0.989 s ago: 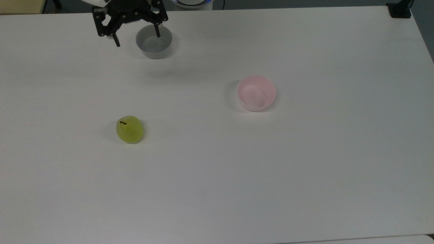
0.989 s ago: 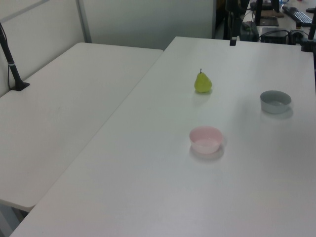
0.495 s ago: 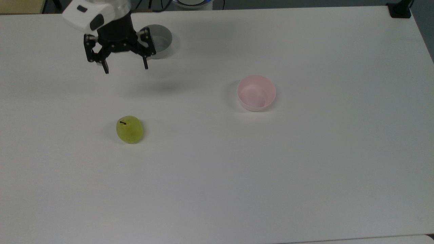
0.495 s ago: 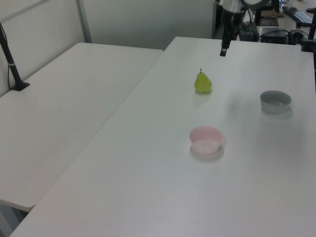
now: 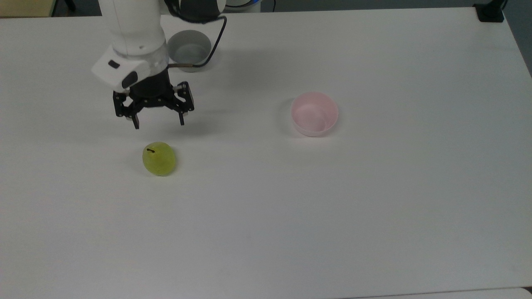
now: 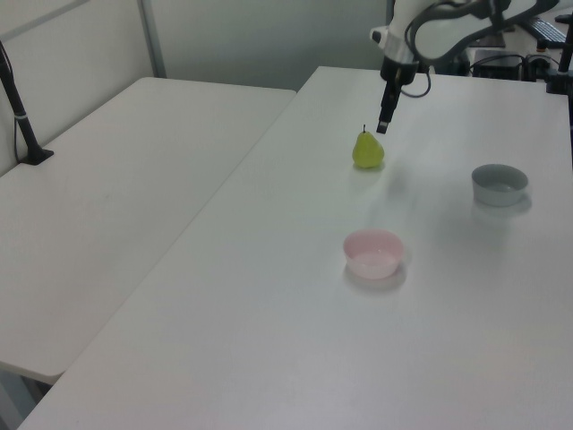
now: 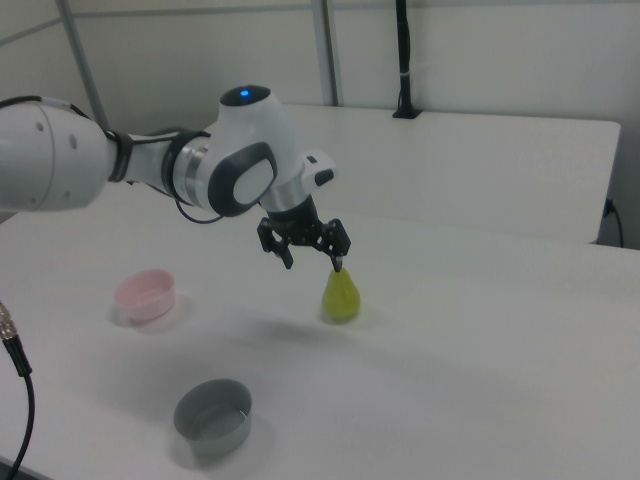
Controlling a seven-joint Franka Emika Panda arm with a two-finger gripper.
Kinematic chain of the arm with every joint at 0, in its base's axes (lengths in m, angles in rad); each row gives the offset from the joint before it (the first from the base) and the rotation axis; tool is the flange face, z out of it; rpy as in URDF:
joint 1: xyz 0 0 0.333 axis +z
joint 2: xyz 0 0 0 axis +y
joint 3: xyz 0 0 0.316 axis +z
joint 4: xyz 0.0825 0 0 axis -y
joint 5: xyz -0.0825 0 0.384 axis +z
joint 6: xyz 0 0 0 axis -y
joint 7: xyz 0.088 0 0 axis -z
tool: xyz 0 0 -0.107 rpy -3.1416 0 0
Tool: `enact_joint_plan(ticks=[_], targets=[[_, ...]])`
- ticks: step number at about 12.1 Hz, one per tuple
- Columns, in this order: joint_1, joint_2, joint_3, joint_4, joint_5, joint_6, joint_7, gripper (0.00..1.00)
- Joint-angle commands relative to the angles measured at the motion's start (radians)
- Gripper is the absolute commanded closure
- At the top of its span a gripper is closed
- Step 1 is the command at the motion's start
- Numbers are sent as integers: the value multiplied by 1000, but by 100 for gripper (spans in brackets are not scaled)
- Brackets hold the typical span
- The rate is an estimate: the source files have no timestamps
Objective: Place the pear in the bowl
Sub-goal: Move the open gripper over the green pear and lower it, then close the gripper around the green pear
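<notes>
The yellow-green pear (image 5: 159,158) stands upright on the white table (image 5: 374,207), its dark stem up; it also shows as the pear (image 6: 367,150) and the pear (image 7: 341,295). The pale pink bowl (image 5: 314,113) sits empty toward the top view's right, seen too as the bowl (image 6: 373,253) and the bowl (image 7: 146,294). My gripper (image 5: 158,123) hangs open in the air just beyond the pear, fingers pointing down, nothing between them. It appears above and beside the pear as the gripper (image 6: 382,122) and the gripper (image 7: 312,262).
A grey bowl (image 5: 188,50) of similar size sits near the table's far edge, partly behind my arm (image 5: 133,29). A second white table (image 6: 116,197) adjoins on the left view's left. A black stand (image 5: 490,11) sits at the top view's far right corner.
My gripper has travelled from beside the grey bowl toward the pear and come lower, staying open. Pear and both bowls have not moved.
</notes>
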Motion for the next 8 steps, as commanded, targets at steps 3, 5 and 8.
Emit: enact_joint_plan(ticks=[3, 5, 8], targets=[[12, 80, -7, -4, 3, 142, 34, 0], [14, 112, -7, 1, -4, 191, 59, 0], [15, 144, -7, 4, -8, 227, 59, 0]])
